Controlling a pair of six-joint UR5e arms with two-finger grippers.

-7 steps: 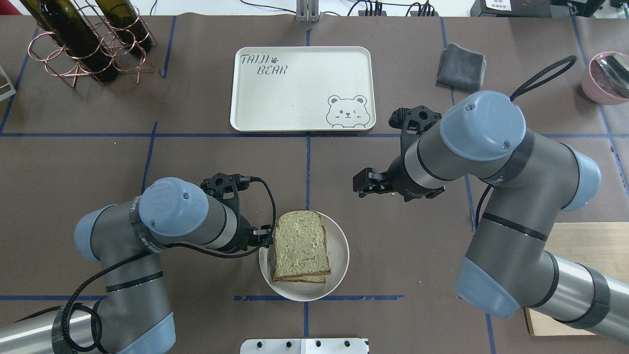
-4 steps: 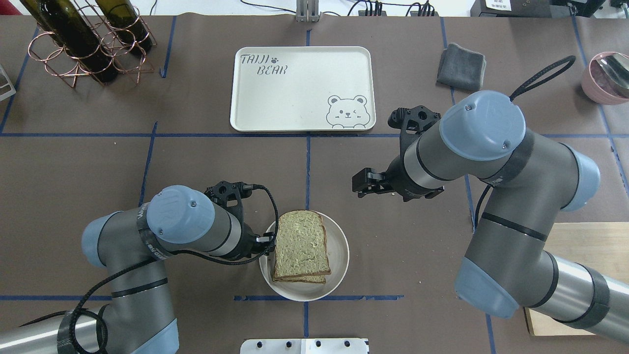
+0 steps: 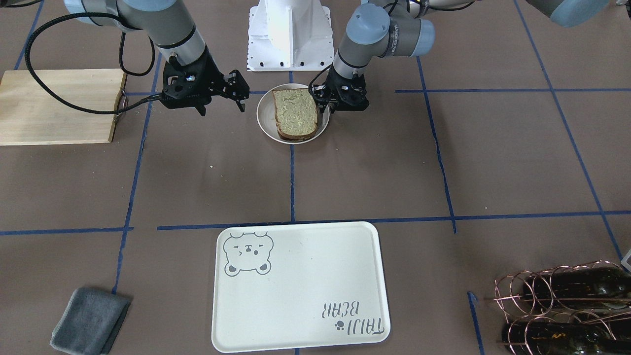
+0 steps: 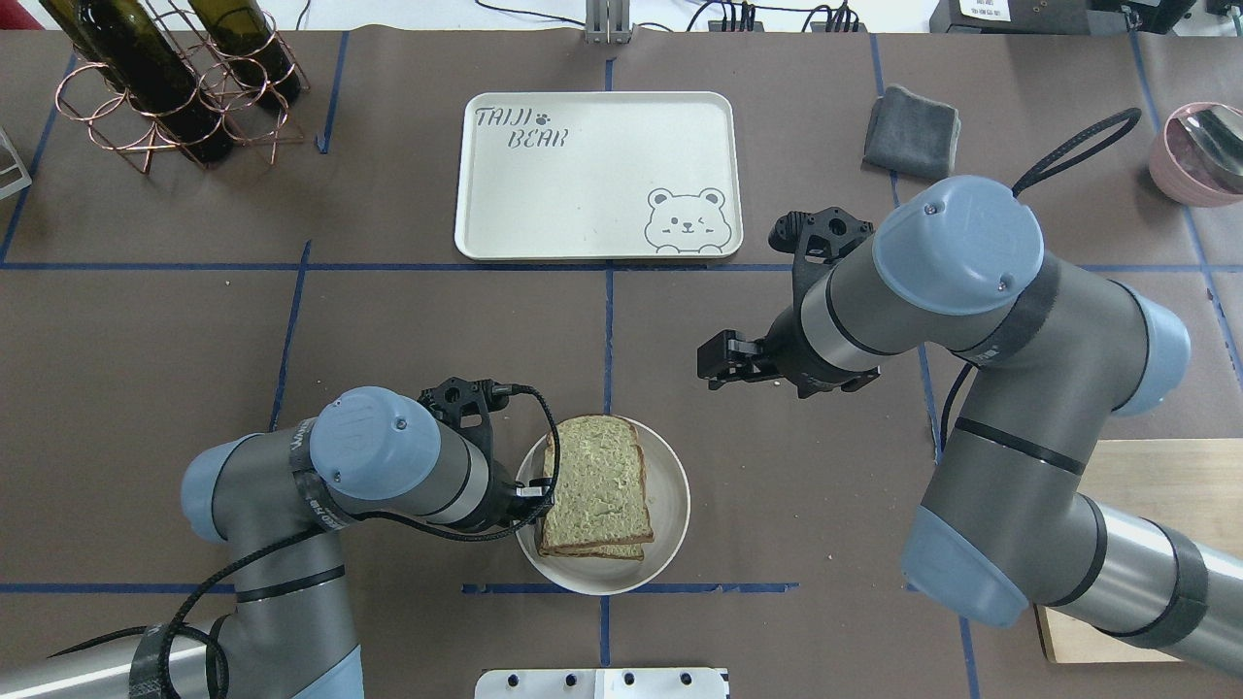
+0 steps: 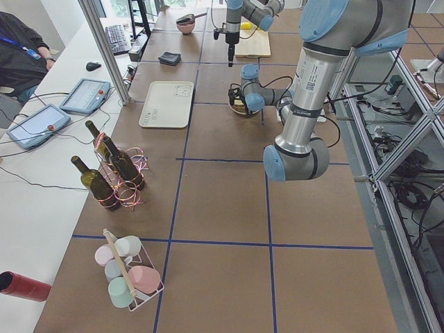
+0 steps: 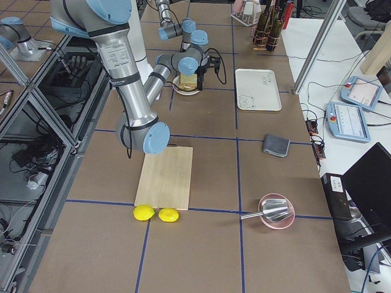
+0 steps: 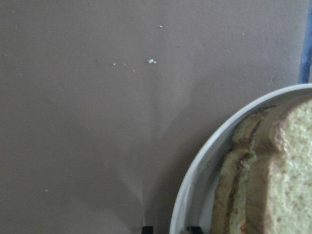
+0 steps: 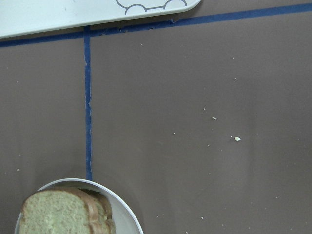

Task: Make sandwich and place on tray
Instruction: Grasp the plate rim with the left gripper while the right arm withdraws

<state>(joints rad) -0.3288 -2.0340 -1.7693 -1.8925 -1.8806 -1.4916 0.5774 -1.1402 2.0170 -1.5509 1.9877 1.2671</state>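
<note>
The sandwich (image 4: 594, 481), two stacked bread slices with brown crust, lies on a small round white plate (image 4: 670, 495). No egg shows. The off-white bear tray (image 4: 583, 184) lies bare at the far middle of the table. My left gripper (image 4: 532, 495) is low at the plate's left rim. In the left wrist view its two dark fingertips (image 7: 146, 228) stand slightly apart on either side of the rim (image 7: 195, 180), beside the sandwich (image 7: 273, 185). My right gripper (image 4: 714, 361) hovers open and empty to the right of and beyond the plate; it also shows in the front view (image 3: 236, 93).
A wooden cutting board (image 4: 1156, 485) lies at the near right under my right arm. A folded grey cloth (image 4: 911, 131) lies right of the tray. A wire rack with wine bottles (image 4: 165, 78) stands far left. A pink bowl (image 4: 1199, 150) is far right.
My left arm has moved slightly toward the near edge, keeping its gripper at the plate's left rim. The right arm, sandwich and tray have not moved.
</note>
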